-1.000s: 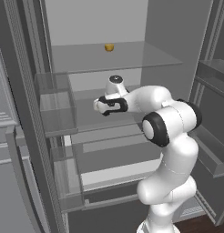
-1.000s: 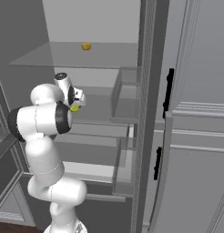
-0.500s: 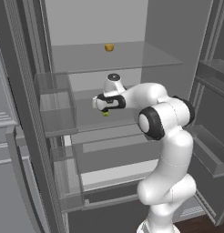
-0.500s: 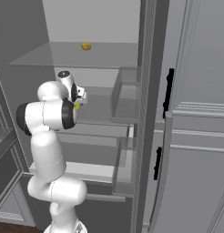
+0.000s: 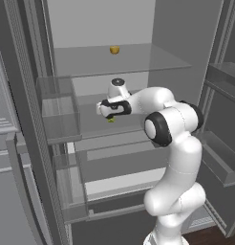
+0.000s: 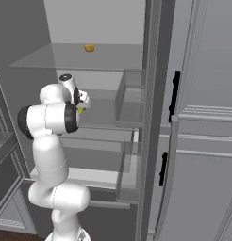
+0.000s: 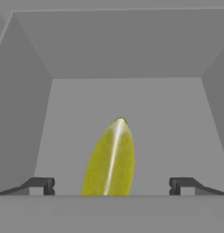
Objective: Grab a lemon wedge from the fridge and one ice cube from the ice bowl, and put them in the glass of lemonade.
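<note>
The fridge [image 5: 153, 28] stands open with glass shelves. On its middle shelf [image 5: 90, 125] lies the lemon wedge [image 5: 111, 119], a small yellow-green slice. My gripper [image 5: 110, 115] hangs just over it, open. In the hand view the lemon wedge [image 7: 109, 159] lies lengthwise between the two dark fingertips [image 7: 41, 184], touching neither, and the gripper [image 7: 113, 184] holds nothing. From the right, the gripper [image 6: 81, 106] sits above the lemon wedge [image 6: 80, 111]. The ice bowl and the glass of lemonade are out of view.
A small yellow-orange chunk [image 5: 114, 50] rests on the upper glass shelf [image 5: 153, 60]. Clear door bins [image 5: 57, 107] flank the opening on the left. Grey panelled cabinets with black handles [image 6: 174, 92] stand to the right of the fridge. A drawer [image 5: 119, 186] sits low.
The hand has edged a little left and deeper into the fridge, settling over the lemon wedge. The jaws stayed open, and the wedge has not moved.
</note>
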